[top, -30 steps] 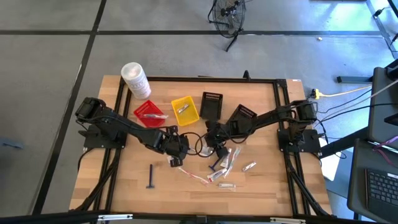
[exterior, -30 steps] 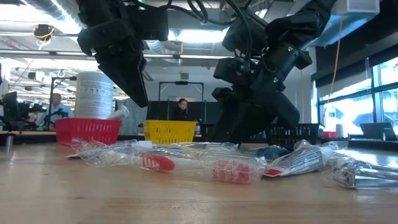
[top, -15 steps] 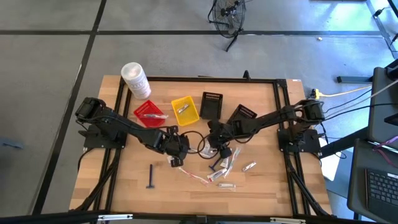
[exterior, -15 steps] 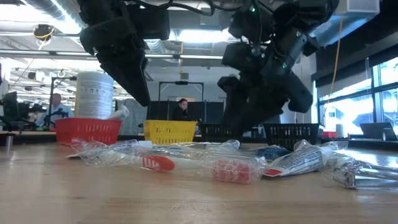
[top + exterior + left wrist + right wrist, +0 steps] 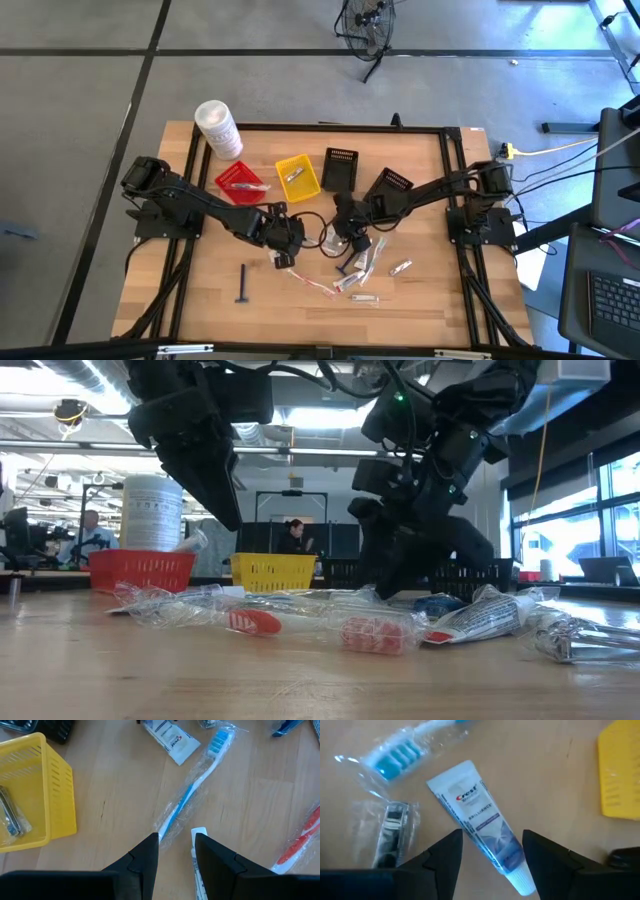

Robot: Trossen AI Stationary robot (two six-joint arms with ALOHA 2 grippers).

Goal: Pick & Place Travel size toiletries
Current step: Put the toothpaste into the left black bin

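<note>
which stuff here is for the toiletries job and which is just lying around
Job: toothpaste tube, blue toothbrush, red toothbrush, razor, red, yellow and black baskets, right gripper open over the tube.
Lying about: white tub.

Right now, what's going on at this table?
Two arms are sorting toiletries into baskets. The right end effector hangs open over a toothpaste tube lying on the wood, nothing gripped yet. The left end effector is open above a wrapped blue toothbrush, beside the yellow basket, which already holds an item. More pieces lie loose on the table.
</note>
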